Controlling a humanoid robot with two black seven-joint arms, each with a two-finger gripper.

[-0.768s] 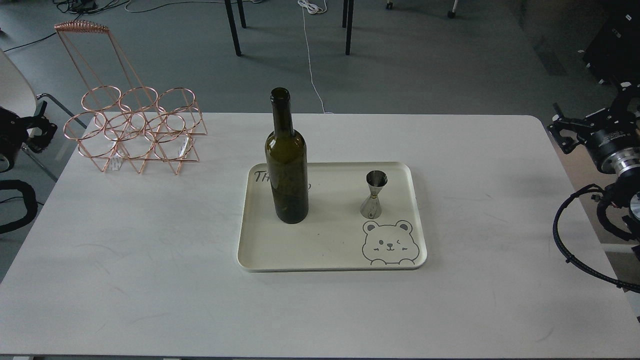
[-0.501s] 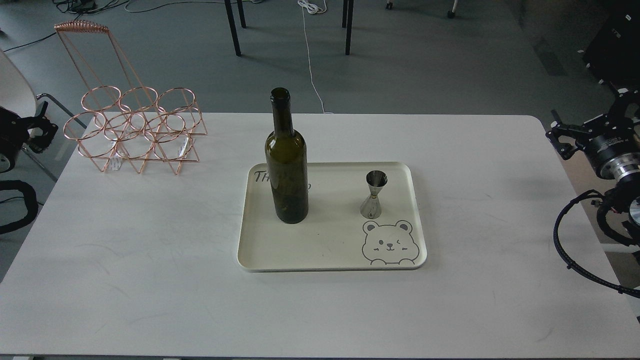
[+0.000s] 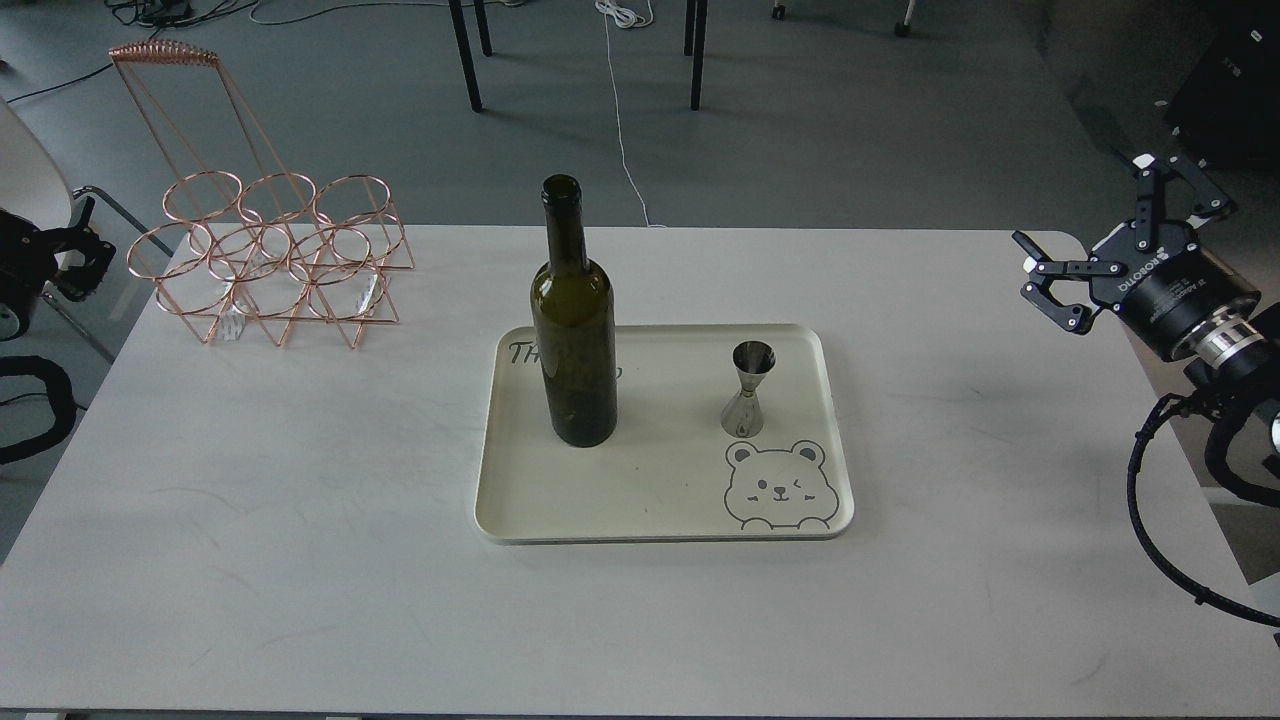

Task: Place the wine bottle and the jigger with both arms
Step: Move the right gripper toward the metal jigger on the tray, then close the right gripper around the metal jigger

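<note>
The dark olive-green wine bottle point(image 3: 573, 340) stands upright on the left half of a cream tray point(image 3: 650, 490). The small steel jigger point(image 3: 748, 391) stands upright on the tray's right half, just above a bear drawing. My right gripper point(image 3: 1100, 230) hangs over the table's far right corner, well right of the tray, open wide and empty. My left gripper point(image 3: 75, 255) sits off the table's left edge, far from the bottle. It is dark and partly cut off, so I cannot make out its fingers.
A copper wire bottle rack point(image 3: 270, 260) with several rings stands at the back left of the white table point(image 3: 300, 500). Chair legs and cables lie on the floor behind. My right arm's cable loops point(image 3: 1150, 520) hang past the table's right edge.
</note>
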